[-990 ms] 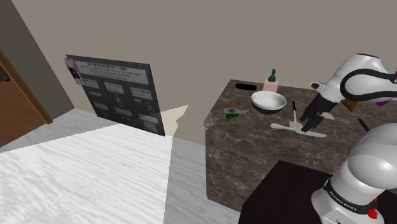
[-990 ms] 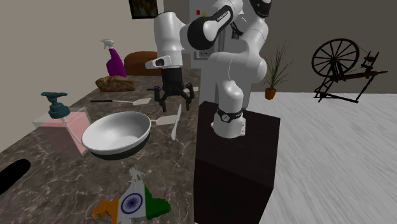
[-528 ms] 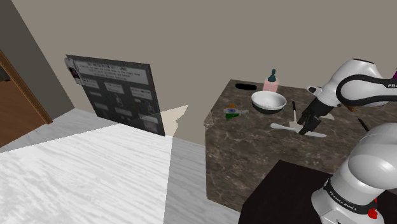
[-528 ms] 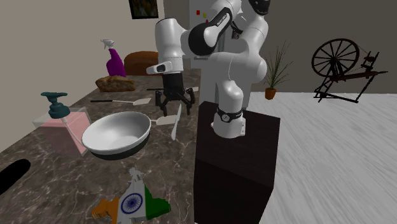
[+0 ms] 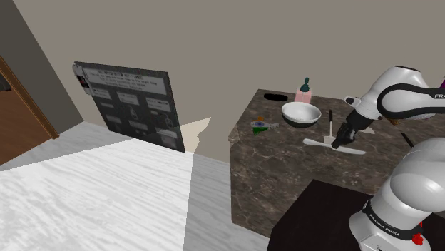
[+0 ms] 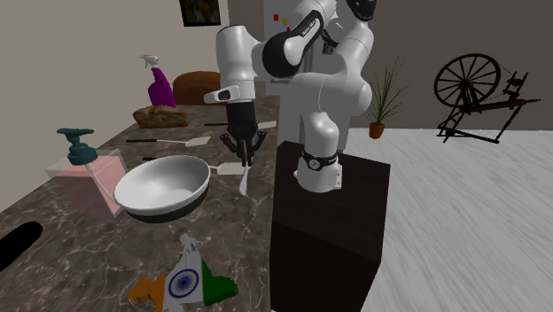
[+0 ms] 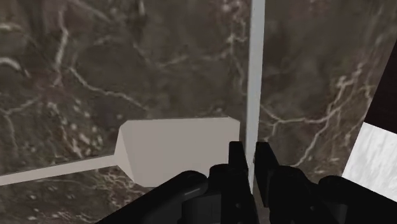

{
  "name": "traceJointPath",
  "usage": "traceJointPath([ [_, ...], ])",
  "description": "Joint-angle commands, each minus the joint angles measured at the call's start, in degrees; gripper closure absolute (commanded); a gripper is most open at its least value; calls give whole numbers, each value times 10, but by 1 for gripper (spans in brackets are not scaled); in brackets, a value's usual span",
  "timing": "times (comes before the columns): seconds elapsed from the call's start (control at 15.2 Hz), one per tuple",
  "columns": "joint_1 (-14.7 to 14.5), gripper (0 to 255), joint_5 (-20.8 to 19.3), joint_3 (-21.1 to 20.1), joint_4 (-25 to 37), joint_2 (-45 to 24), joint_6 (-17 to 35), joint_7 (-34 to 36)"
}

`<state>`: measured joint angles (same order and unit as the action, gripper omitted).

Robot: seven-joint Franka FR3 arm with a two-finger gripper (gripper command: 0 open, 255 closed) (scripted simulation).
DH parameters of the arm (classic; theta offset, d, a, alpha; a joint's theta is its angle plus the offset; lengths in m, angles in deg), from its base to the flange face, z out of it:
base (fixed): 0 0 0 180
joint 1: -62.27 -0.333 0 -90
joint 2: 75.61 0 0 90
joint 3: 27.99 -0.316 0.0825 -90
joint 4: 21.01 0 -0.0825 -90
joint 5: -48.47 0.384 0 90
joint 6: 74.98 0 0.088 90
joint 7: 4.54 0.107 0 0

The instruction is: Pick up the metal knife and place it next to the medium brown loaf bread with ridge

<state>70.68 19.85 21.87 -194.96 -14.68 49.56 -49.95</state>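
The gripper (image 7: 248, 149) has dropped and now clamps the pale knife (image 7: 256, 76) — flat on the marble counter (image 6: 106, 257), beside the spatula (image 7: 178, 149) — so it can be lifted toward the far brown loaf (image 6: 161, 116).

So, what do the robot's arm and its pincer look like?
The arm is built of rounded white shells with dark joints, and a dark band with small lettering sits low on it. The pincer is all black, with two chunky, jointed fingers.
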Motion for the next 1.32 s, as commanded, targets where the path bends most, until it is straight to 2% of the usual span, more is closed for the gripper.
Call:
traceJointPath([
  [0.0, 0, 255, 0, 0, 0, 0, 0, 0],
  [0.33, 0, 255, 0, 0, 0, 0, 0, 0],
  [1.25, -22, 255, 71, -87, 72, 69, -130, 29],
])
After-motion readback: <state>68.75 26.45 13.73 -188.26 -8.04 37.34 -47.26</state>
